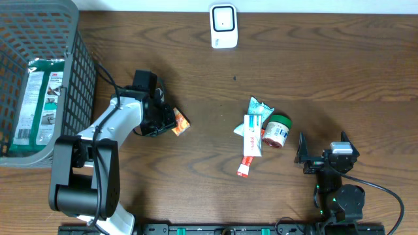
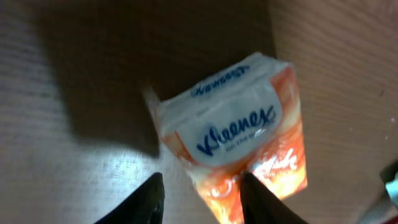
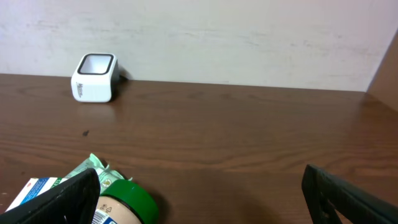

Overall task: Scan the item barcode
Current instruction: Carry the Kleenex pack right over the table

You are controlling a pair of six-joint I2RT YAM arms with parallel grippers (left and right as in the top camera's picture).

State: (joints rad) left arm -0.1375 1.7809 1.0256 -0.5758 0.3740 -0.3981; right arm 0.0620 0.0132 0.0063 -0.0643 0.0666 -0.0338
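Left jaws part-spread, straddling a corner of the tissue pack [image 2: 233, 134], no pinch I can see; right jaws wide, empty. It lies on the desk [image 1: 196, 78], left of centre. Light, squashy, slick film: I'd grip across its short sides.

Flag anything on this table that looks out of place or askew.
The green-lidded jar lies on its side, bunched with a white-and-red box and a green pouch. Nothing looks spilled or damaged.
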